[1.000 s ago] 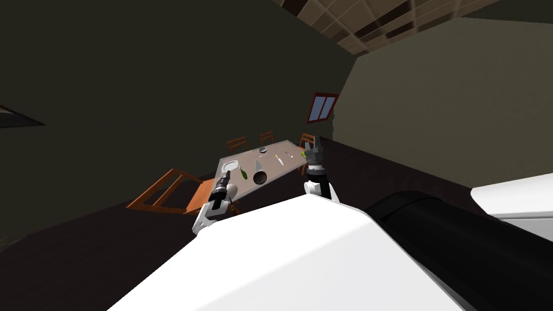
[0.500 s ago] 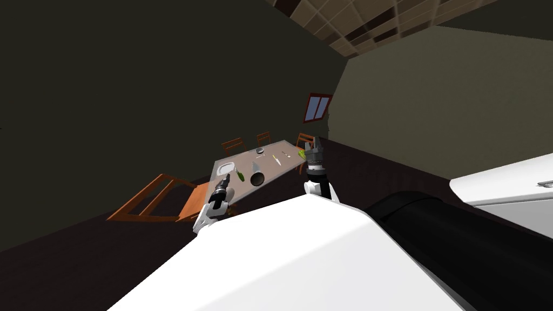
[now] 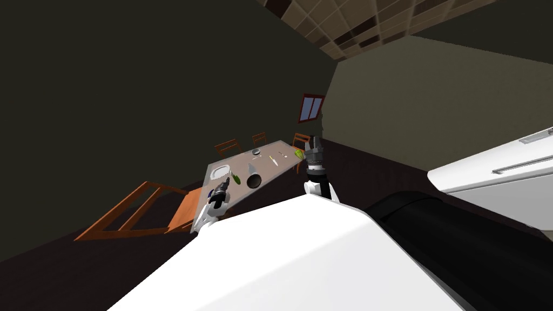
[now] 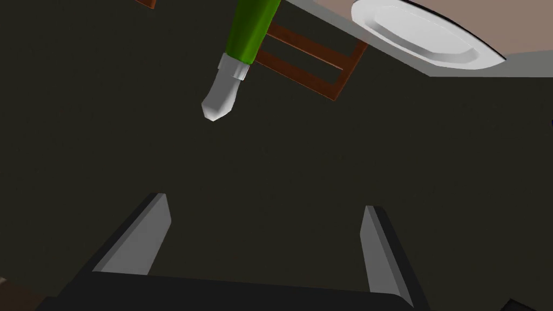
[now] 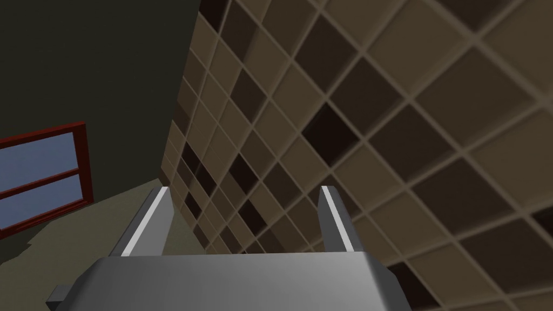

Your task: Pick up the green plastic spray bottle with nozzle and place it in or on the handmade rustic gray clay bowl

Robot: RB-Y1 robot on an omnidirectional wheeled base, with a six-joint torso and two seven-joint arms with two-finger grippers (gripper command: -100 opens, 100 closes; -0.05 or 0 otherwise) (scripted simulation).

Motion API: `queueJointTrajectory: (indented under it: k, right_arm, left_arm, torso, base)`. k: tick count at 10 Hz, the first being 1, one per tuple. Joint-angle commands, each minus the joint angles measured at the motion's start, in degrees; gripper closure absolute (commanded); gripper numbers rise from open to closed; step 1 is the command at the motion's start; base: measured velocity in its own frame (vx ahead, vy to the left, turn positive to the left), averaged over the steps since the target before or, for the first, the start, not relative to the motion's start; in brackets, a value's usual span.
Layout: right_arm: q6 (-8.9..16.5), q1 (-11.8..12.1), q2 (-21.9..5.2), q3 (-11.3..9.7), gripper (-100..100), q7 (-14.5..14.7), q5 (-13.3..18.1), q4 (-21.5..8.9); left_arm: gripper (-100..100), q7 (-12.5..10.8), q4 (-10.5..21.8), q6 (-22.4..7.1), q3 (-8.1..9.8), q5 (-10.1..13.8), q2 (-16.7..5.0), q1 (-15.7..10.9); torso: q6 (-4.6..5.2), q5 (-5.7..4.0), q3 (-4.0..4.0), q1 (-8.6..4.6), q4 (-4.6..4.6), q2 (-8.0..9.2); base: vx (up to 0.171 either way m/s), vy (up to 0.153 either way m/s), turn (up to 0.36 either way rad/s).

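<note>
Left gripper (image 4: 264,202) spread, green spray bottle (image 4: 249,29) ahead, apart.

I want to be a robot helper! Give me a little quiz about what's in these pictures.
1. True or false: the left pincer is holding the green spray bottle.
2. Pick one. What lies on the table near the bottle? A) a red cup B) a white plate C) a blue book
3. Fill in the gap: the right pincer has its fingers ____.

Key: 1 false, because its fingers are open and apart from the bottle. 2 B. 3 open.
</note>
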State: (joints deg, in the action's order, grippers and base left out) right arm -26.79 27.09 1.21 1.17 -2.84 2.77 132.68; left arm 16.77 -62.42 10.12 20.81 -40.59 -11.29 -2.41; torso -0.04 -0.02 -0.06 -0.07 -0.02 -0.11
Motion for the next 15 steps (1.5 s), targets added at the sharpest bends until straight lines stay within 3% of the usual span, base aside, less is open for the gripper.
queueJointTrajectory:
  k: [1,3,5,10,15]
  right_arm:
    - [0.0,0.0,0.0,0.0,0,0.0,0.0,0.0]
    - [0.0,0.0,0.0,0.0,0,0.0,0.0,0.0]
    - [0.0,0.0,0.0,0.0,0,0.0,0.0,0.0]
    - [0.0,0.0,0.0,0.0,0,0.0,0.0,0.0]
    - [0.0,0.0,0.0,0.0,0,0.0,0.0,0.0]
  left_arm:
    - [-100,1.8,2.9,-1.3,1.36,-2.0,-0.6,-1.1]
    - [-100,1.8,4.3,-1.3,1.36,-2.0,-0.6,-1.1]
    - [-100,4.6,8.8,-2.3,3.86,-4.7,-0.9,-3.1]
    - [-100,7.3,15.2,-3.2,6.14,-7.0,-1.5,-4.9]
    - [-100,13.0,25.4,-5.0,11.05,-11.7,-3.5,-8.5]
  torso:
    - [0.0,0.0,0.0,0.0,0.0,0.0]
    - [-0.04,-0.01,0.0,0.0,-0.01,0.0]
    - [-0.01,0.0,0.02,0.02,0.01,0.03]
    - [-0.02,-0.01,-0.01,0.01,0.0,-0.01]
    - [-0.04,0.0,-0.06,0.07,-0.02,-0.11]
  base:
    - [0.034,-0.035,-0.197]
    - [0.021,-0.014,-0.048]
    - [0.026,-0.025,-0.176]
    - [0.03,-0.014,-0.079]
    - [0.049,-0.005,-0.134]
